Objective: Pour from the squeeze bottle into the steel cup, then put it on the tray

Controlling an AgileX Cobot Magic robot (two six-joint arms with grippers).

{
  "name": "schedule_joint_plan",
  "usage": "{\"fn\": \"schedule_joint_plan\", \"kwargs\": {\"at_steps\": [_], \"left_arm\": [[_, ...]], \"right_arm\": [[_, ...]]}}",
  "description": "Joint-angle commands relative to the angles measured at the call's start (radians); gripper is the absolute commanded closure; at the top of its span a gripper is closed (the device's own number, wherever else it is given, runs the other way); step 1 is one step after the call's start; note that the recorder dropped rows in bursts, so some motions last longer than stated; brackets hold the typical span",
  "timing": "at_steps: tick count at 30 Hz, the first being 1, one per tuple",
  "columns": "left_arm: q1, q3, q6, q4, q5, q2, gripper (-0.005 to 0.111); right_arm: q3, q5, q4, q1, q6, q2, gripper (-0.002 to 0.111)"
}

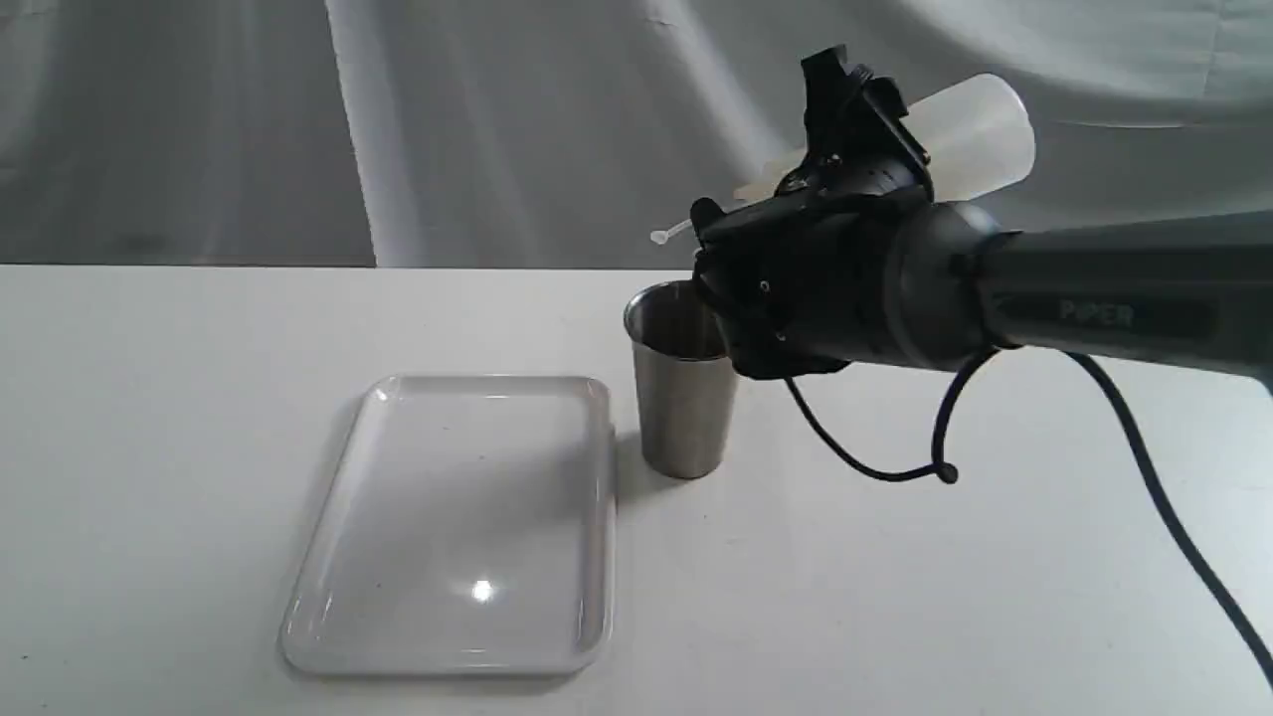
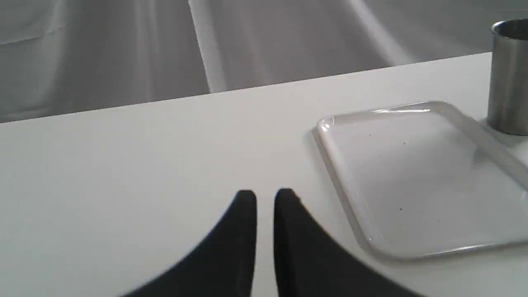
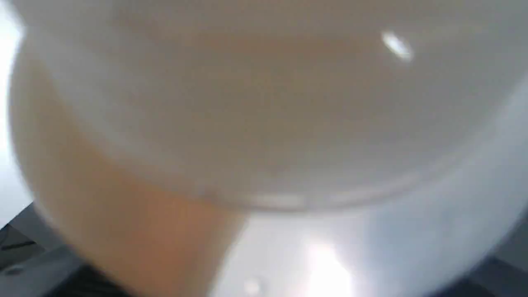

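Clamped with the right gripper [image 1: 860,99] across the belly of the squeeze bottle [image 1: 970,124], held tipped, nozzle low, just above the steel cup [image 1: 686,398]. Probably light, soft-walled, slippery when squeezed: best gripped mid-body, gently enough not to spurt. Then down onto the tray [image 1: 457,517], just beside the cup.

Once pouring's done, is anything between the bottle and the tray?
Only the cup, standing right beside the tray under the tilted bottle. Carried above its rim, the bottle should probably pass; nothing lies on the tray.
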Motion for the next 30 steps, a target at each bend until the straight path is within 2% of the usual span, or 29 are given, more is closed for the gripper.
{"fn": "schedule_joint_plan", "kwargs": {"at_steps": [1, 23, 30], "left_arm": [[-0.003, 0.004, -0.002, 0.001, -0.007, -0.005, 0.098], [-0.003, 0.004, -0.002, 0.001, -0.007, -0.005, 0.098], [-0.003, 0.004, -0.002, 0.001, -0.007, -0.005, 0.098]], "right_arm": [[-0.010, 0.025, -0.047, 0.002, -0.041, -0.014, 0.080], [-0.010, 0.039, -0.115, 0.002, -0.072, -0.014, 0.080], [-0.010, 0.039, -0.115, 0.002, -0.137, -0.014, 0.080]]}}
